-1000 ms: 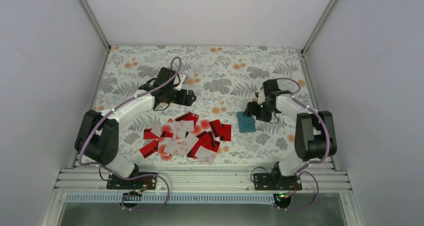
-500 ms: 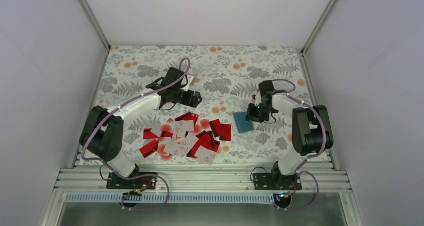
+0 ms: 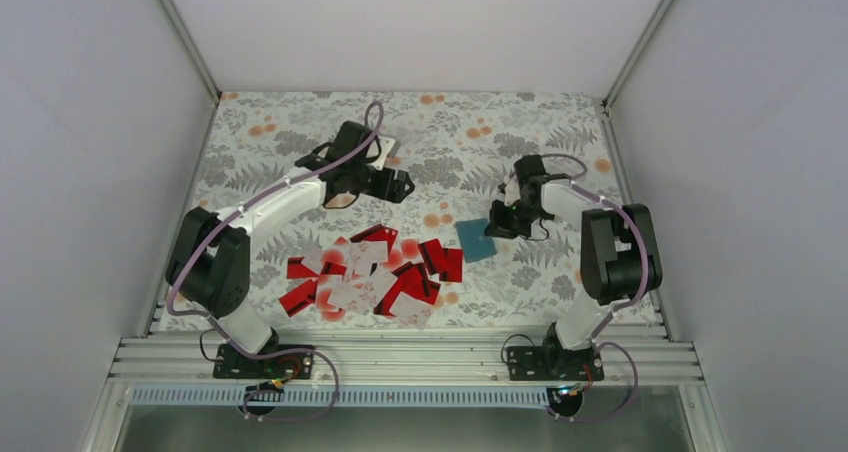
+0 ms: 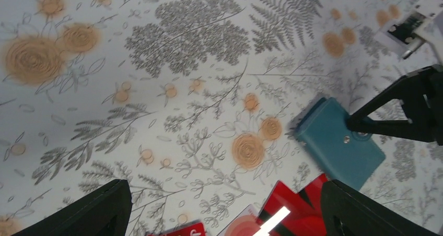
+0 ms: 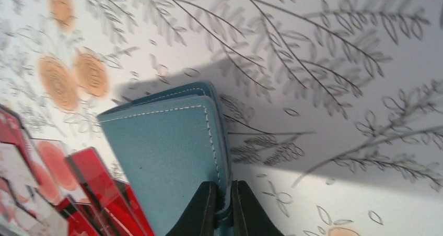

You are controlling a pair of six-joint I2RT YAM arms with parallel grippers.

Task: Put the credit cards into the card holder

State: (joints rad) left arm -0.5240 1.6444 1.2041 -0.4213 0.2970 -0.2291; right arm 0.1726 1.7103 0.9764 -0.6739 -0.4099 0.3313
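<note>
Firmly nipped at one stitched edge by the clenched right gripper (image 5: 223, 210): the teal card holder (image 5: 167, 152), folded shut, low over the flowered table (image 3: 450, 132) and just to the right of the credit cards (image 3: 375, 272). Heaped loosely between the two arms, those red and white cards, many overlapping. Spread wide and grasping nothing, the left gripper (image 3: 400, 185), up over the table on the far side of the heap.
</note>
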